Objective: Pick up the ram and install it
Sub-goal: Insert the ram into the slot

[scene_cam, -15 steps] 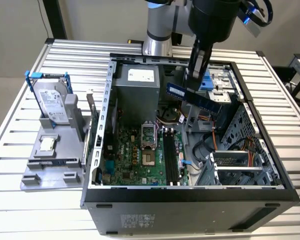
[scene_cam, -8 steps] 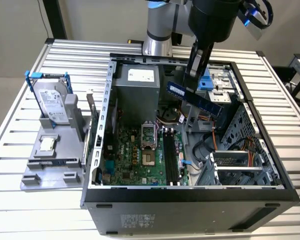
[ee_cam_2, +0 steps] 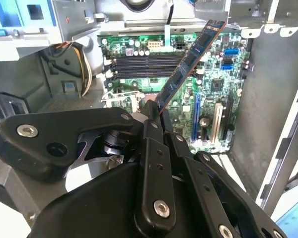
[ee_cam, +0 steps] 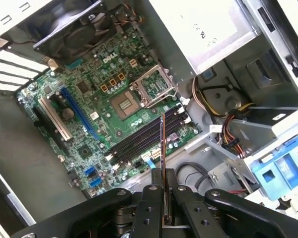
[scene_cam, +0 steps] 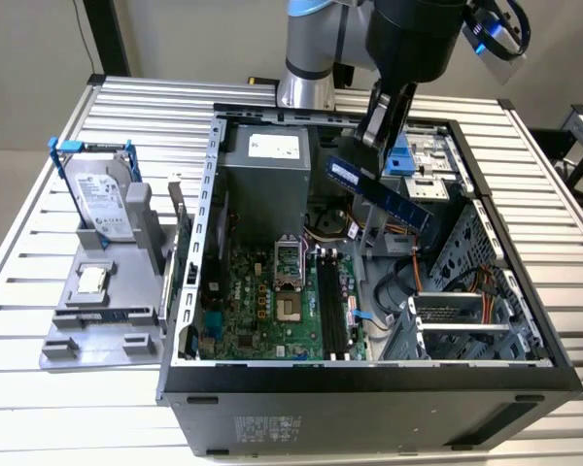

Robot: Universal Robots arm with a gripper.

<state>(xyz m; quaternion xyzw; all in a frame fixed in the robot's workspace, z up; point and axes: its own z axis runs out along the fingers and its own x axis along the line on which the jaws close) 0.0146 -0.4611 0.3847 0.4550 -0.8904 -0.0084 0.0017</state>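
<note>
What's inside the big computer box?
A green motherboard with black slots, a grey power supply and cables. The hand holds the ram above them, covering some parts behind it.

Support surface: a table (scene_cam: pixel 68 417) of parallel light metal slats running across the exterior view. Two items rest directly on it. An open computer case (scene_cam: pixel 369 408) lies on its side and occupies the middle and the exterior view's right of the top, with its dark near wall close to the table's near edge. A grey moulded fixture (scene_cam: pixel 102 335) sits flat on the slats just beside the case, toward the exterior view's left. Bare slats show around both items
</note>
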